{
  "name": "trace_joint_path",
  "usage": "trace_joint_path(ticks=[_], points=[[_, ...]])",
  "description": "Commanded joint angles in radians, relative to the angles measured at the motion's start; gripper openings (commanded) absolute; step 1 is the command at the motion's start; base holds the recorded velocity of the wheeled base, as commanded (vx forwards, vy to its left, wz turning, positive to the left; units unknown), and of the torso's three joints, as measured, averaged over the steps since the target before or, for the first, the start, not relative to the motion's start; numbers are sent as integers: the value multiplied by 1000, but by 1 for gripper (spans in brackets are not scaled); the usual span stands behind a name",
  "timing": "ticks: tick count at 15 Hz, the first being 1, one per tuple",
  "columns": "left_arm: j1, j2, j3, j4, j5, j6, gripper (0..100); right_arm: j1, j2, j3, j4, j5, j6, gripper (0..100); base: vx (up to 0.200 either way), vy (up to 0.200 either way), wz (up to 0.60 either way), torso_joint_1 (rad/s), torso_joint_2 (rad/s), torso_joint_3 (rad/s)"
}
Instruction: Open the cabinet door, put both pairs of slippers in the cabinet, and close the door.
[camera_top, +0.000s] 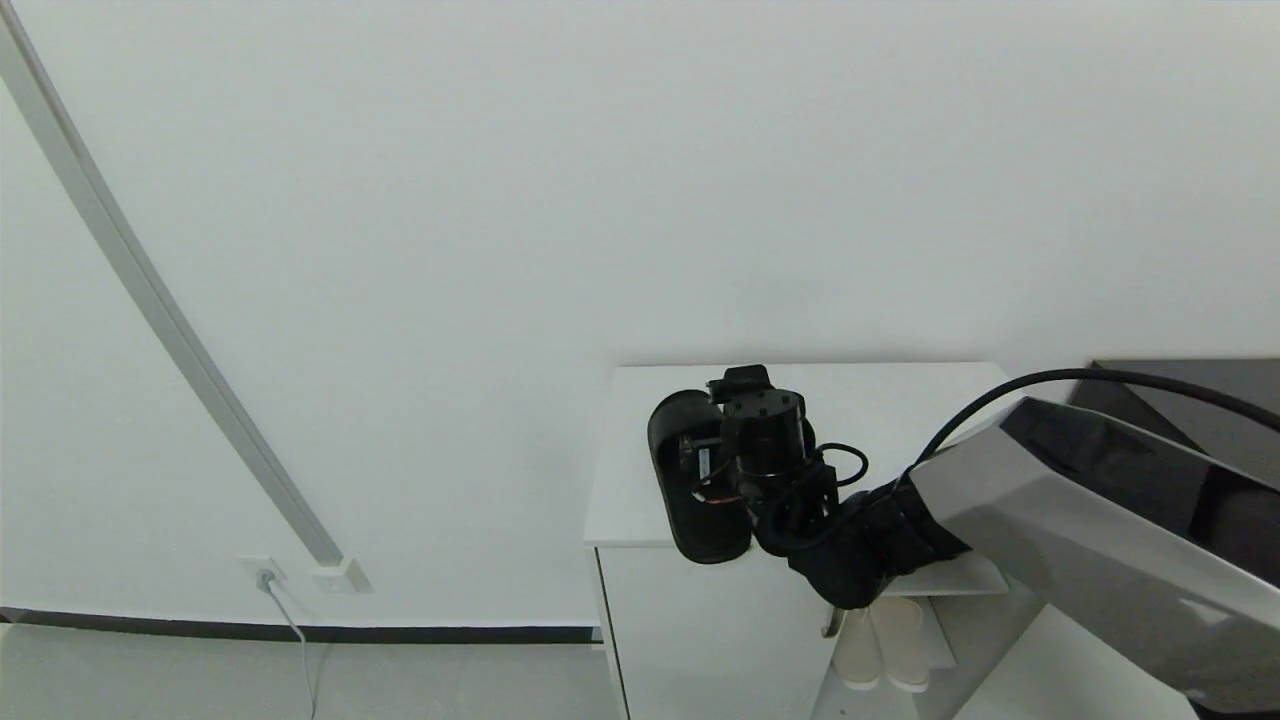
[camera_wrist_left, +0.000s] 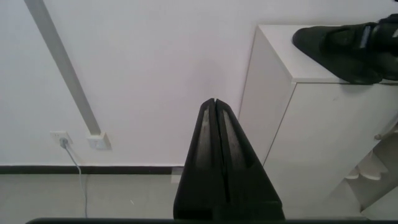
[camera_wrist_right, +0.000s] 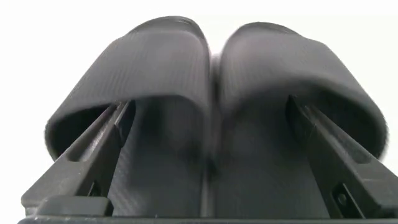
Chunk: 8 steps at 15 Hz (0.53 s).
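Observation:
A pair of black slippers (camera_top: 690, 480) is on edge at the front left of the white cabinet's top (camera_top: 900, 400), with my right gripper (camera_top: 715, 465) open around it. In the right wrist view the two black slippers (camera_wrist_right: 211, 81) are side by side between the fingers (camera_wrist_right: 115, 124). I cannot tell whether they rest on the top. A white pair of slippers (camera_top: 882, 640) lies on a shelf inside the open right half of the cabinet. My left gripper (camera_wrist_left: 214, 109) hangs shut and empty, left of the cabinet (camera_wrist_left: 311, 137).
The cabinet's left door (camera_top: 710, 630) is closed. A wall socket with a plugged cable (camera_top: 265, 578) and a slanted cable duct (camera_top: 150, 290) are on the wall to the left. A dark surface (camera_top: 1200, 385) adjoins the cabinet on the right.

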Motion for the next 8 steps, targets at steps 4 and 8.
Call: trace_joint_path(ticks=[4, 8], points=[[1, 1, 0, 0, -1, 0, 0, -20, 64, -45, -12, -2, -9, 100, 0, 0, 0, 0, 0, 0], [1, 1, 0, 0, 1, 0, 0, -29, 82, -71, -15, -3, -6, 0, 0, 0, 0, 0, 0, 0]])
